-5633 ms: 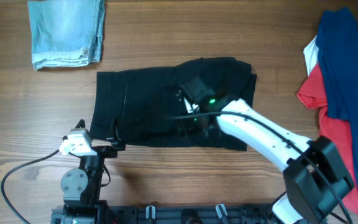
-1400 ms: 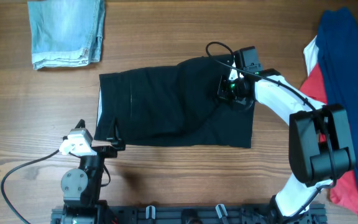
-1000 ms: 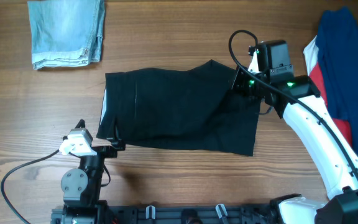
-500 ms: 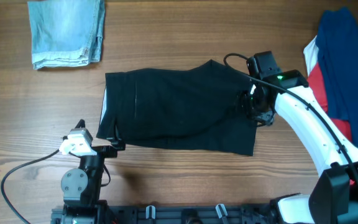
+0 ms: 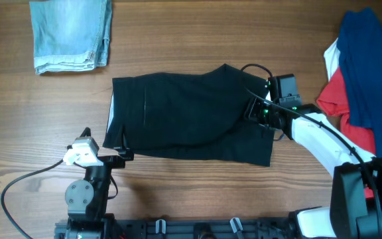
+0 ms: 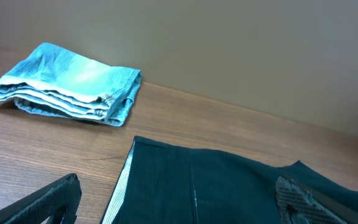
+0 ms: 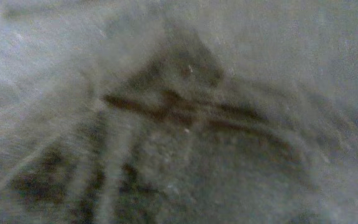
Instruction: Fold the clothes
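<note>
Right tool (image 5: 255, 111) on the right edge of the shorts (image 5: 178, 119), grip impossible to tell; left tool (image 6: 179, 202) gapes wide. Fold step, it seems: next, pull that edge rightward.

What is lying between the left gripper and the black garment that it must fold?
Nothing visible does. The left gripper is open right at the left edge of the black garment. The folded denim lies well away, at the far left, and blocks nothing.
</note>
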Controlling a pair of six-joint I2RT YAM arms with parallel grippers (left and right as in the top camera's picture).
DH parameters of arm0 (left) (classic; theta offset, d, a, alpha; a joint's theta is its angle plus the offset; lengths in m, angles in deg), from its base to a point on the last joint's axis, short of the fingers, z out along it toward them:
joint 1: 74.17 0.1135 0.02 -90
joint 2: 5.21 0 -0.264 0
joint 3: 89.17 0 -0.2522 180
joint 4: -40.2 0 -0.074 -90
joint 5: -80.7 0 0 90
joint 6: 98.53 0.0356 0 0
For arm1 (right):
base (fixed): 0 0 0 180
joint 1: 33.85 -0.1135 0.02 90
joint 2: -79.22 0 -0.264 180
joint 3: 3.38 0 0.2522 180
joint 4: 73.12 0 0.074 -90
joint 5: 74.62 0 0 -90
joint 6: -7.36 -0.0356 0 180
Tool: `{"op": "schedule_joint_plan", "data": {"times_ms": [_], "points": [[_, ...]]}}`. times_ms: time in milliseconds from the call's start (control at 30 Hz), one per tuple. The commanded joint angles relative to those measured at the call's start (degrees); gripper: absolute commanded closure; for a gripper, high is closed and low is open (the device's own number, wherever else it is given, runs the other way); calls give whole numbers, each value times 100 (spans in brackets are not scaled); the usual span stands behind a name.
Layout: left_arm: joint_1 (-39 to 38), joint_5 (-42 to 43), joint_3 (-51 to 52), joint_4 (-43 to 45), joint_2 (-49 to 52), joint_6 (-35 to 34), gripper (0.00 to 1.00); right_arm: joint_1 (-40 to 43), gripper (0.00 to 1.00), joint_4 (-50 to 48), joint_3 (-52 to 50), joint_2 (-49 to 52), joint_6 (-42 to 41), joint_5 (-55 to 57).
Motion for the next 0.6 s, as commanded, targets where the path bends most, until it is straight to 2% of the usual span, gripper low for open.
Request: {"op": "schedule_joint_plan", "data": {"times_ms": [0,67,167,300,333,367,467,567], "points": [[28,-52,22,-4,-31,94,0,17,67,-192,-44,13,-208,-98],[28,-52,22,-4,-31,94,0,20,96,-293,-44,13,-284,-44],[28,-55,22,-4,-31,94,0,20,96,-527,-26,-11,-278,46],[28,-55,22,-4,-31,94,0,219,96,-328,15,-608,-57,374],[28,-52,22,-4,-31,94,0,306,92,-114,13,-752,-37,544],[28,-52,22,-4,-31,94,0,424,61,175,13,-826,-33,678],[28,-52,22,-4,-31,94,0,608,59,400,11,-791,321,669],[28,-52,22,-4,-31,94,0,608,47,310,11,-673,428,490]]}}
